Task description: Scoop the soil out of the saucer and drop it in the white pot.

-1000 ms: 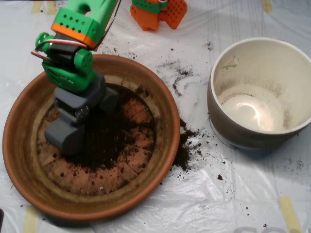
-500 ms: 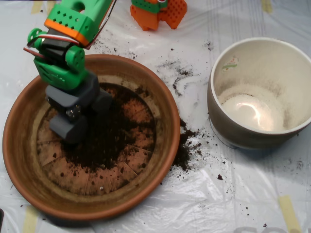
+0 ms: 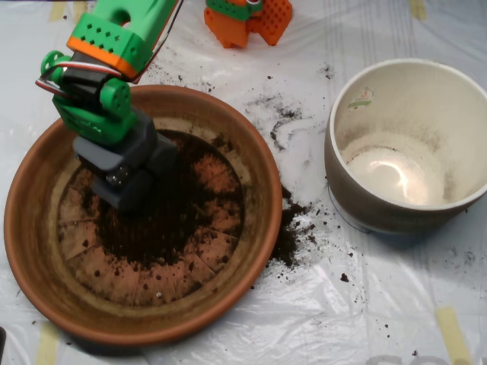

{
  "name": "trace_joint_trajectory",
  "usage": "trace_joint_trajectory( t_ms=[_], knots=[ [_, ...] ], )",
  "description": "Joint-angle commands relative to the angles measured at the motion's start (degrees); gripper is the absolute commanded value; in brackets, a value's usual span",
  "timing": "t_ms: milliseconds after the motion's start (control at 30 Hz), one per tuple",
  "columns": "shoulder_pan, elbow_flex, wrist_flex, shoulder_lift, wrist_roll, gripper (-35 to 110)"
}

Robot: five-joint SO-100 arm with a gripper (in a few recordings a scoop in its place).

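The terracotta saucer [image 3: 261, 176] lies at the left, wide and shallow. Dark crumbly soil [image 3: 186, 220] covers the middle of its grooved bottom. My grey scoop [image 3: 131, 186] hangs from the green and orange arm and is down in the saucer's left half, its lower end in the left edge of the soil patch. The arm hides the soil under the scoop. The white pot [image 3: 358, 199] stands at the right, apart from the saucer. Its inside is dusty and pale, with a small green mark near the rim.
Spilled soil [image 3: 291, 232] lies on the plastic sheet between saucer and pot, with more crumbs [image 3: 278, 114] behind. An orange and green part [image 3: 247, 19] stands at the top edge. Tape strips mark the sheet's corners.
The scoop's lower end has drawn up and to the right, from the saucer's bare left floor into the soil patch. The arm shifted slightly left. Soil and pot look unchanged.
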Motion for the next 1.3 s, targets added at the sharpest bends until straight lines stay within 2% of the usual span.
trace_joint_trajectory(
  t_ms=[0, 200, 633, 800, 967, 1267],
  knots=[
    [-0.2, -1.9, 1.8, 3.3, 0.0, -1],
    [-1.6, -4.3, 3.9, 6.4, 0.3, -1],
    [-5.6, -21.9, 16.6, 8.9, -0.5, -1],
    [-8.1, -19.1, 16.6, 13.8, -1.9, -1],
    [-11.9, -7.5, 11.3, 25.5, -4.7, -1],
    [-21.6, 1.2, 9.7, 38.0, -4.9, -1]
  ],
)
